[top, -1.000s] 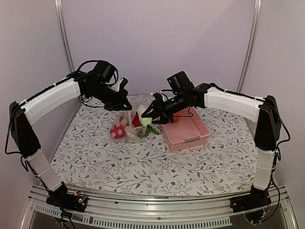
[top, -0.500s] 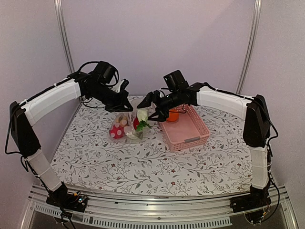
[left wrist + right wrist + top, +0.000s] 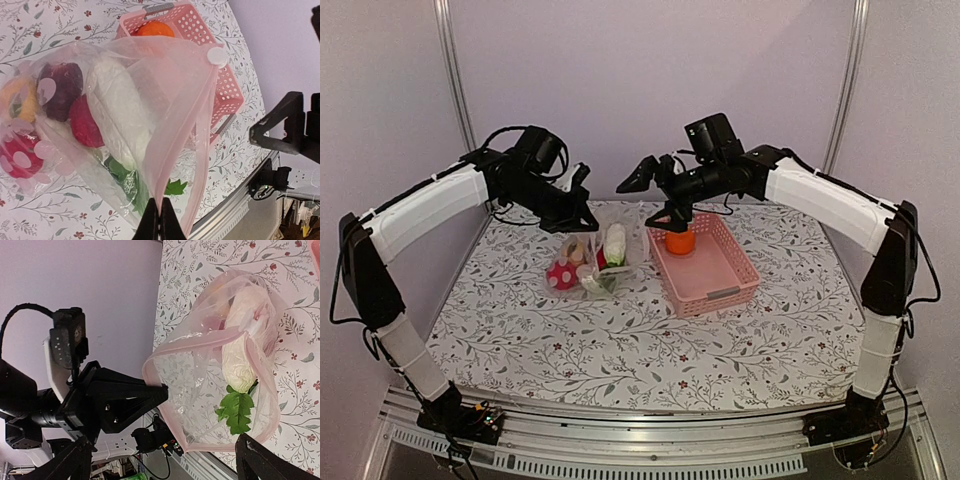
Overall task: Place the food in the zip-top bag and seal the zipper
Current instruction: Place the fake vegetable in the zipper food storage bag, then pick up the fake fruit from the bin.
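Grip: we see left gripper (image 3: pixel 160 220) clamped on zip-top bag (image 3: pixel 165 90) mouth edge | right gripper (image 3: pixel 650 197) jaws wide apart, empty, above bag | food (image 3: pixel 120 110) inside bag, orange piece (image 3: pixel 680 241) in pink basket (image 3: pixel 720 285)

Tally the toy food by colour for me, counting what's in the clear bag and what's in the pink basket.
red food: 2
yellow food: 1
dark purple food: 1
cream-white food with green leaves: 1
orange food: 1
Total: 6, with the orange one in the pink basket and five in the zip-top bag.
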